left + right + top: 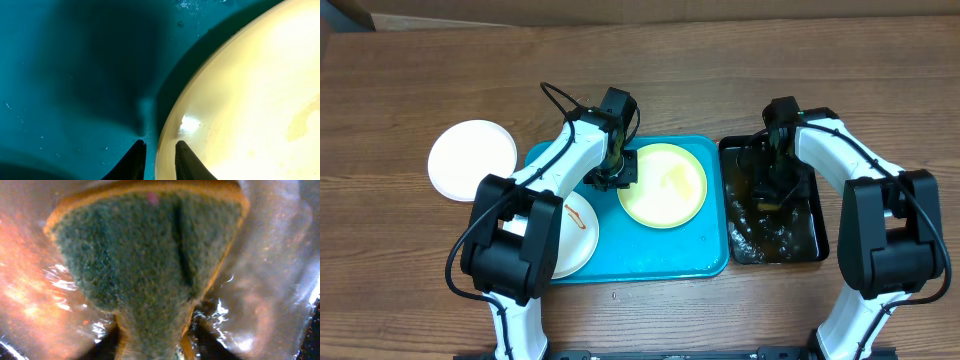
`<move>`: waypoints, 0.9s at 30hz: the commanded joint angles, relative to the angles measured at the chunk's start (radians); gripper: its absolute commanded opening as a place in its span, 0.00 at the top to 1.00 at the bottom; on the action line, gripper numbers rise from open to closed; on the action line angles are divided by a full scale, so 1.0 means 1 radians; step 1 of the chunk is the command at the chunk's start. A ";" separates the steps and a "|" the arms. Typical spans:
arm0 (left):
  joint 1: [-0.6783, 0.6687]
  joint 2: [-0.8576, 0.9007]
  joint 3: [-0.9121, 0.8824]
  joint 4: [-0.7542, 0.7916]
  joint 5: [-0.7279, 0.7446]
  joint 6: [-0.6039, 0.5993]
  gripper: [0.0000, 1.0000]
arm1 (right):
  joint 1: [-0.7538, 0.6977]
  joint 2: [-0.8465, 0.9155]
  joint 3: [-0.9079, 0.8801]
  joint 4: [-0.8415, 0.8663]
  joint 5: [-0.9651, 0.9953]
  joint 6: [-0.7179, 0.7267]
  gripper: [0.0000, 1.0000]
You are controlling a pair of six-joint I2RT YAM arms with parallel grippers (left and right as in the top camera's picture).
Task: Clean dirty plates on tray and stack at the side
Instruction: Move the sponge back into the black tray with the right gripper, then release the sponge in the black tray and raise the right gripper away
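The turquoise tray holds a pale yellow-green plate at its right and a white plate with an orange smear at its front left, partly under my left arm. A second white plate lies on the table left of the tray. My left gripper straddles the yellow-green plate's left rim. In the left wrist view its fingers are narrowly open around the rim of that plate, over the tray. My right gripper is opening around a green-faced sponge.
A smaller black tray with wet, glistening water stands right of the turquoise tray. My right gripper and the sponge are down inside it. Bare wooden table lies behind both trays.
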 commanded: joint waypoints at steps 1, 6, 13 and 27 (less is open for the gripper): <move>0.007 0.009 -0.005 0.001 0.000 -0.006 0.77 | -0.009 -0.019 0.058 0.004 0.019 0.000 0.36; 0.007 0.009 -0.005 0.001 0.001 -0.006 0.77 | -0.010 -0.018 0.077 0.014 0.044 0.000 0.30; 0.007 0.009 -0.005 0.001 0.000 -0.006 0.77 | -0.010 -0.018 0.043 0.063 0.043 0.000 0.30; 0.007 0.009 -0.005 0.001 0.001 -0.006 0.71 | -0.029 -0.016 0.071 0.154 0.043 0.000 0.35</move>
